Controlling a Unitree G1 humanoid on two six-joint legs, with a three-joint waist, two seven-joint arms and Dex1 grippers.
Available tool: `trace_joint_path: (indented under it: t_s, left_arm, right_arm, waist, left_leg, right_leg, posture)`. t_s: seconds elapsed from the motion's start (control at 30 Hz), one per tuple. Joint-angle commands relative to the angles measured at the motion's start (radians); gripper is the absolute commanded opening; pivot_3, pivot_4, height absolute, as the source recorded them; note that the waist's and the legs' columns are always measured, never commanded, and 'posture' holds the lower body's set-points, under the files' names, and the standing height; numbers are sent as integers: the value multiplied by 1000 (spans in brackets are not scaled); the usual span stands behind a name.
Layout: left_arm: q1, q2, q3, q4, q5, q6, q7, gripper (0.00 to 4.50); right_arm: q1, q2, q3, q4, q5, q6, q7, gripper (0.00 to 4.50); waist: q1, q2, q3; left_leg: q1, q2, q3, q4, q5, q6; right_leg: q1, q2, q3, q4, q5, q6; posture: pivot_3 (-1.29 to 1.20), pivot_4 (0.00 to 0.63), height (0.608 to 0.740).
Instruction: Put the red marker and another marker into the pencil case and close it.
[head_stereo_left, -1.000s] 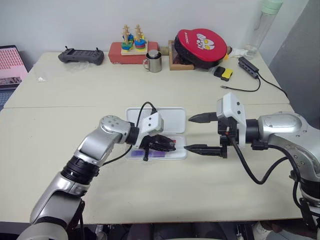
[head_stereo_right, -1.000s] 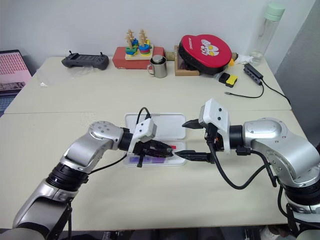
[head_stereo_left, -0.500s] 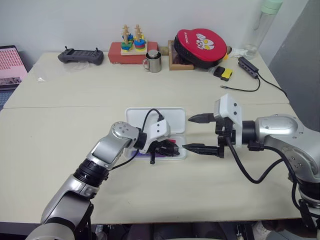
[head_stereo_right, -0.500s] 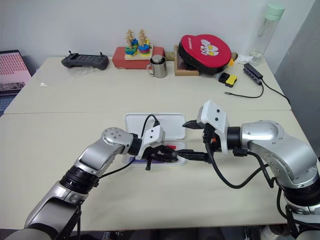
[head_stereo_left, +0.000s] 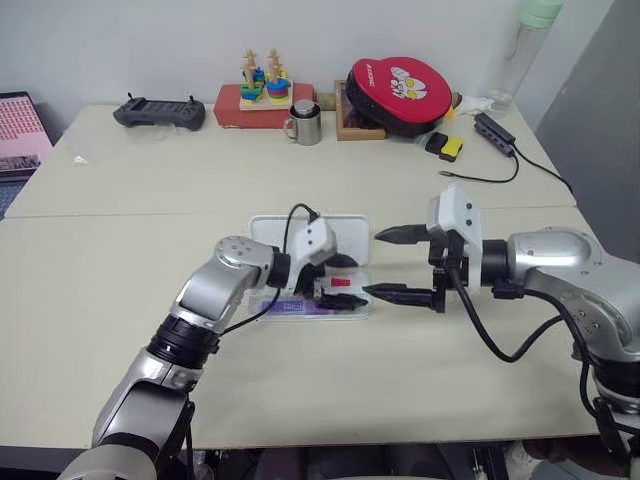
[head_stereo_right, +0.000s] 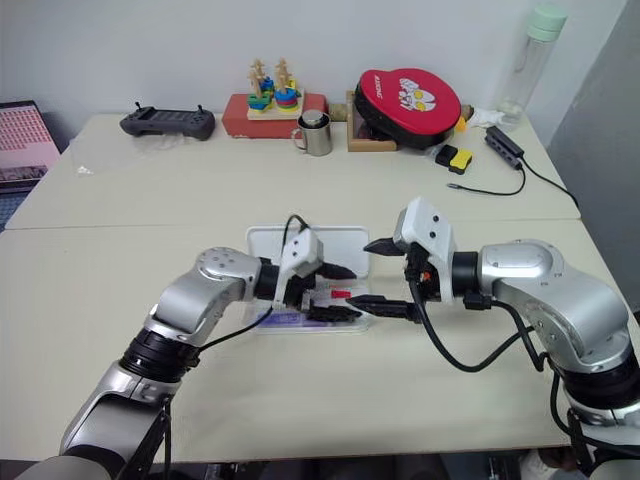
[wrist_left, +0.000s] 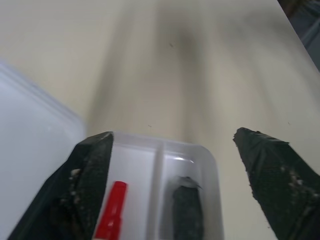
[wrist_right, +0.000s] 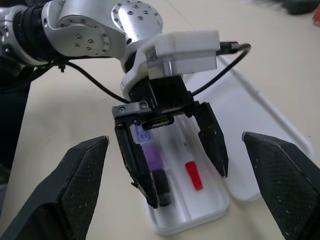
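White plastic, smooth and round-cornered, the flat pencil case (head_stereo_left: 345, 240) lies open on the pale cream table (head_stereo_left: 120, 250), lid folded flat behind a divided tray. The slim red marker (wrist_right: 193, 176) with its red cap lies in one channel; the short, thick purple marker (wrist_right: 151, 155) lies in the next channel, with a dark stubby cylinder (wrist_left: 186, 216) just beyond its end, though I can't quite make out whether they touch. The left gripper (head_stereo_right: 335, 291) hangs just over the tray with its black fingers spread wide, holding nothing. The right gripper (head_stereo_left: 385, 264) faces it from beside the case's end, equally wide and empty. Well behind stand a steel mug (head_stereo_left: 305, 123), a black controller (head_stereo_left: 158, 111) and a red round pouch (head_stereo_left: 400, 88).
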Motion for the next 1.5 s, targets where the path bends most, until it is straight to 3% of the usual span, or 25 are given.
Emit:
trace_joint_path:
  t_s: [0.03, 0.23, 0.57, 0.67, 0.87, 1.27, 1.5]
  left_arm:
    - [42, 64, 212, -150, -124, 122, 83, 4448]
    - [198, 153, 455, -317, -232, 258, 218, 4500]
    - [424, 239, 618, -359, -270, 207, 247, 4500]
    - [447, 250, 660, -381, -326, 218, 240, 4500]
    - [491, 278, 677, -418, -384, 227, 235, 4500]
    - [515, 387, 706, -422, -471, 243, 180, 4500]
    - [561, 455, 675, -433, -462, 232, 120, 4500]
  right_arm:
    - [-128, 33, 10, 160, -63, -61, -3, 4500]
    - [-321, 128, 140, 517, -248, -184, 15, 3254]
    - [-551, 322, 239, 1106, -500, -463, 31, 712]
    - [-580, 354, 283, 1230, -565, -530, 97, 15]
    - [-565, 365, 311, 1266, -621, -586, 233, 15]
    - [-377, 309, 256, 783, -463, -518, 494, 15]
    - [-241, 268, 399, 595, -545, -508, 502, 15]
  waist:
    - [-1, 0, 0]
    - [-20, 0, 0]
    - [-27, 0, 0]
    - [-27, 0, 0]
    - [-29, 0, 0]
    - [-28, 0, 0]
    - [-27, 0, 0]
  left_leg:
    - [0, 0, 0, 0, 0, 0]
    - [3, 1, -1, -1, 0, 0]
    - [4, 1, -1, -12, 0, -1]
    - [5, 1, -1, -13, 0, -1]
    - [4, 1, -1, -14, 0, -1]
    - [4, 1, -2, -13, 0, -1]
    - [5, 1, -2, -14, 0, -1]
  right_leg:
    - [0, 0, 0, 0, 0, 0]
    - [0, 1, 2, 0, 0, 0]
    - [-3, 0, 0, 1, 0, 0]
    - [-4, 0, 0, 1, 0, 0]
    - [-6, 0, 1, 3, 0, 0]
    - [-6, 0, 0, 8, 0, 0]
    - [-7, 0, 0, 6, 0, 0]
  posture:
    - [0, 150, 740]
    - [0, 150, 740]
    - [0, 150, 740]
    - [0, 150, 740]
    - [0, 150, 740]
    - [0, 150, 740]
    - [0, 150, 740]
